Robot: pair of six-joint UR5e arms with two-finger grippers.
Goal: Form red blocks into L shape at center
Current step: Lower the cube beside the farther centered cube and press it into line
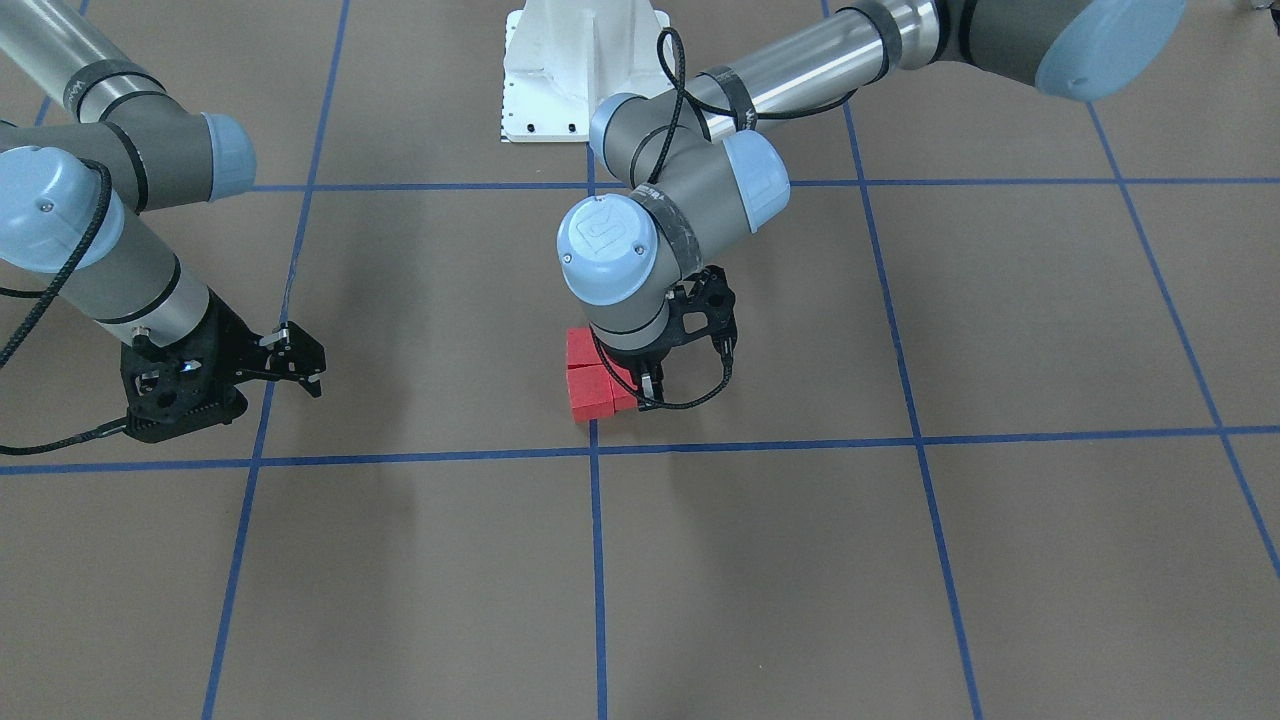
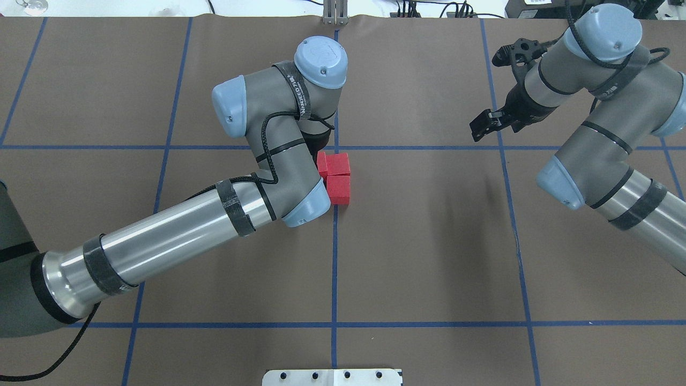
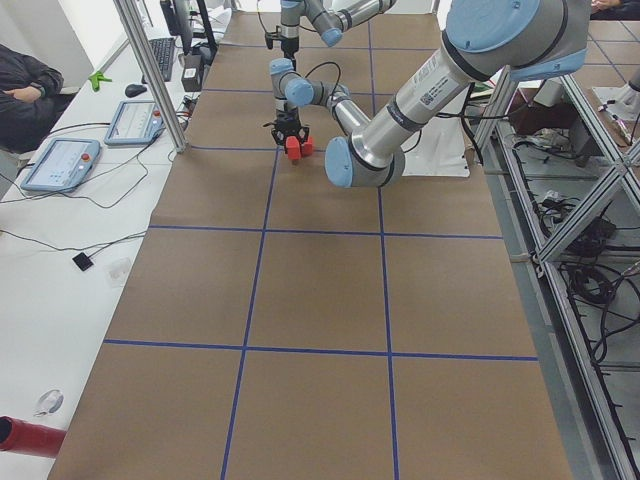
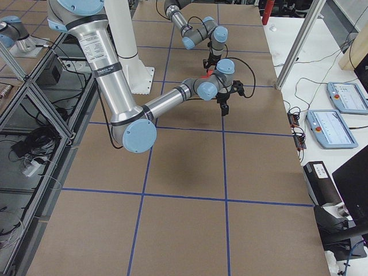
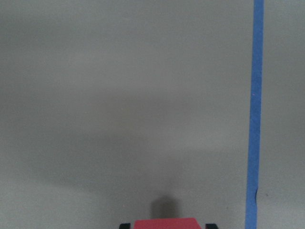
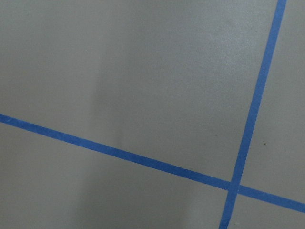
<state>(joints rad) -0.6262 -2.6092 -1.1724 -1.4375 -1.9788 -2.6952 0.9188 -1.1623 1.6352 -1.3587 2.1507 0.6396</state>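
Observation:
Three red blocks sit tight together just on the robot's side of the center crossing (image 1: 594,450), which also shows in the overhead view (image 2: 335,147). Two blocks (image 2: 338,190) (image 2: 339,163) lie in a row, and the third (image 2: 321,163) is beside the far one, partly under my left wrist. In the front view they show as one block (image 1: 579,347), a second (image 1: 590,396) and a third (image 1: 620,383). My left gripper (image 1: 640,390) is down on that third block; the left wrist view shows a red block (image 5: 166,223) between its fingers (image 5: 125,225). My right gripper (image 1: 300,360) (image 2: 486,123) is open, empty and far off to the side.
The white robot base plate (image 1: 580,70) is behind the blocks. Blue tape lines (image 6: 143,160) grid the brown surface. My left forearm (image 2: 177,230) is raised well above the table beside the blocks. Operator desks with tablets (image 3: 60,160) stand past the table's far edge.

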